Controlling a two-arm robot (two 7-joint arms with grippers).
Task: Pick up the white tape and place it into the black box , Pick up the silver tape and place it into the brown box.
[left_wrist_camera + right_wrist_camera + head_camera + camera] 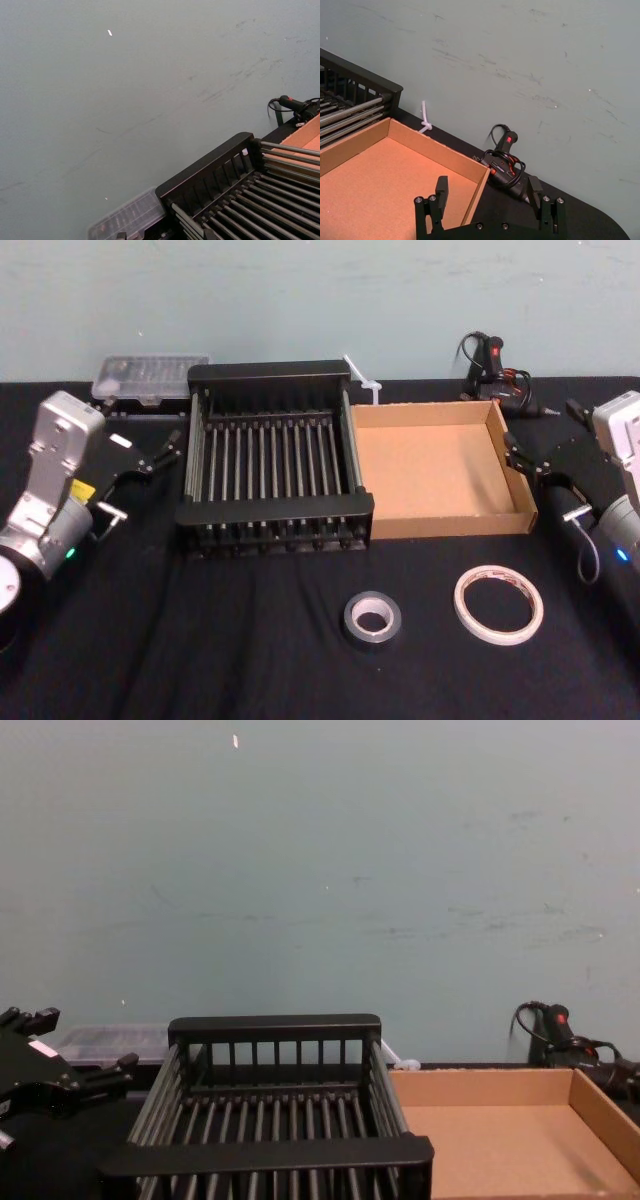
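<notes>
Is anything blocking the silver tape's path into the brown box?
Nothing visible does. The silver tape lies on the bare black cloth in front of the brown box, whose low front wall faces it. The white tape sits off to the side, apart.

white tape (499, 604), silver tape (373, 617), lying flat, apart

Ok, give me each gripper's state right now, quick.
Left gripper: open, holding nothing, beside the black slatted basket.
Right gripper: open, holding nothing, at the tan cardboard tray's right wall.
</notes>
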